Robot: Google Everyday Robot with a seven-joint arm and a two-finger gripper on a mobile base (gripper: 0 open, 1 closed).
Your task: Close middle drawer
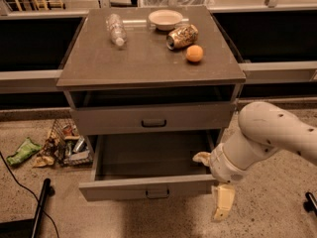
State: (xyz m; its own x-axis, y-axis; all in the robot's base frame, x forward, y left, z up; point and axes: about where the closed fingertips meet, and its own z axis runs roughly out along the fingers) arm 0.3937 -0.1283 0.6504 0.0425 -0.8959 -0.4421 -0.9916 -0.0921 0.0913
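The middle drawer [148, 186] is pulled far out of the grey cabinet [148, 58], showing its empty inside and a small dark handle [157, 193] on its flat front. Above it, the upper drawer front [153, 118] stands only slightly out. The lowest drawer is hidden under the open one. My gripper [214, 180] is at the right end of the open drawer, on a white arm [267, 133] reaching in from the right. It is open: one cream finger [202, 157] lies over the drawer's right side and the other [224, 202] hangs just outside the front's right end.
On the cabinet top lie a clear plastic bottle [116, 29], a white bowl [165, 19], a tipped can [182, 36] and an orange [194, 53]. A wire basket with wrappers [67, 145] sits on the floor at the left, next to a green bag [22, 150]. A dark pole [39, 205] and cable cross the lower left.
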